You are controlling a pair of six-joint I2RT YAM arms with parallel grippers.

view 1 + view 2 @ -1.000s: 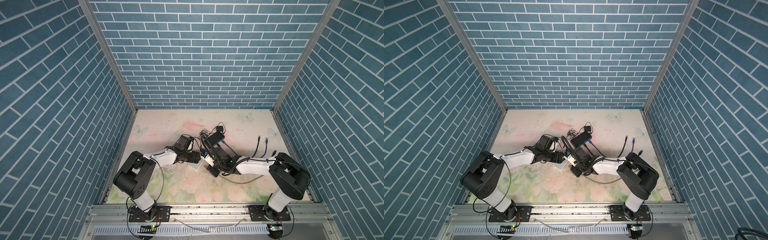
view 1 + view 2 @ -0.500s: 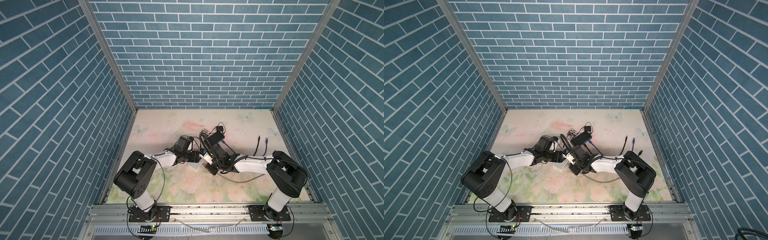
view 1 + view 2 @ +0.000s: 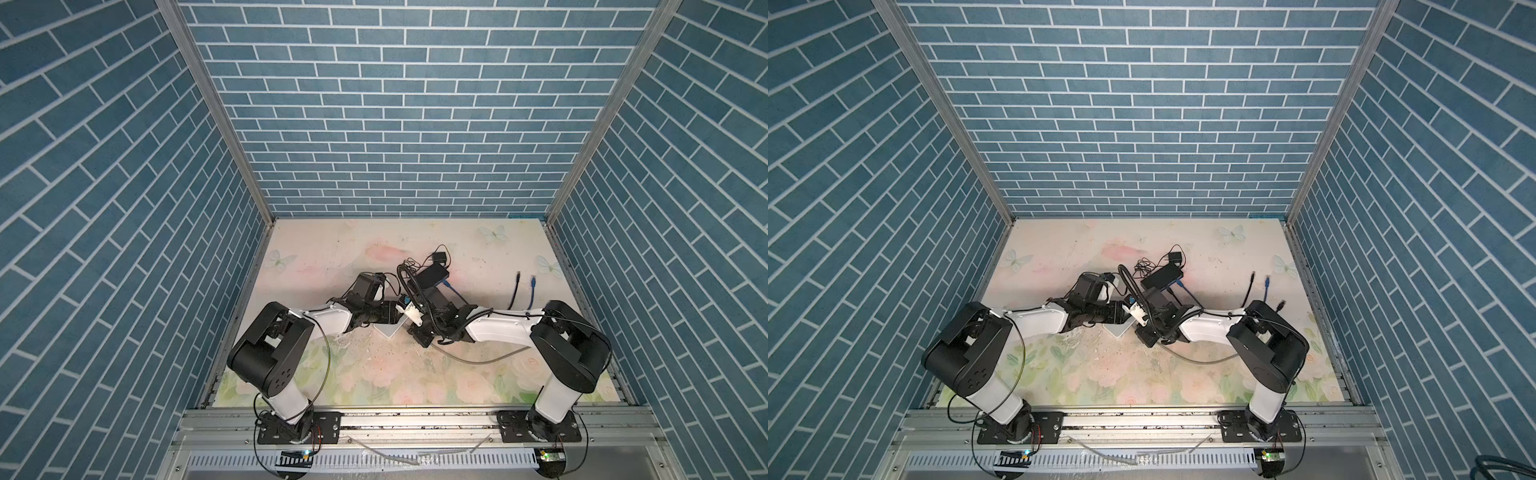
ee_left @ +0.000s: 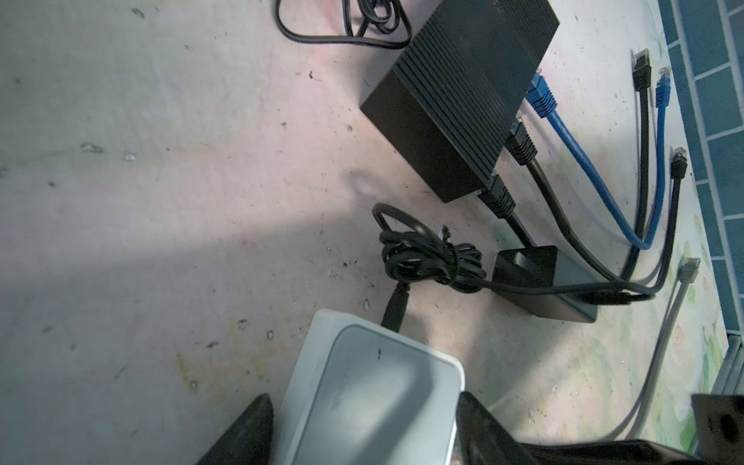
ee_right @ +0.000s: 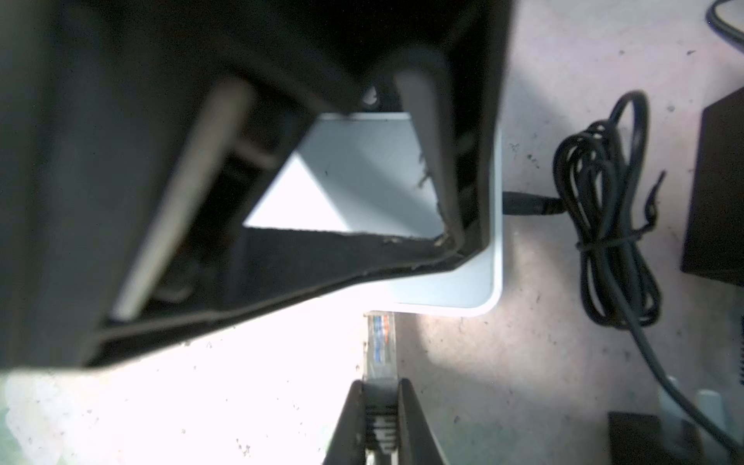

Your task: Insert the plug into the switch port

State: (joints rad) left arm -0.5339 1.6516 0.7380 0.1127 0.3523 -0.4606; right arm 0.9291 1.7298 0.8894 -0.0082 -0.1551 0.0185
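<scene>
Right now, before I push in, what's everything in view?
Rounded white plastic switch: one, white, mid-mat.
Clear-tipped cable plug: one, light boot, tip at that switch's edge.
Ribbed black box switch: one, black, behind it, three cables plugged in.
Bundled black cord: one, black, plugged into white switch.
Flat black box: one, black, beside ribbed switch.
Loose cable ends: four, two black, blue, grey, mat's right side.
Floral mat: one, pastel, tabletop.
Left end effector: one, black, closing on white switch.
Right end effector: one, black, shut on the plug.
</scene>
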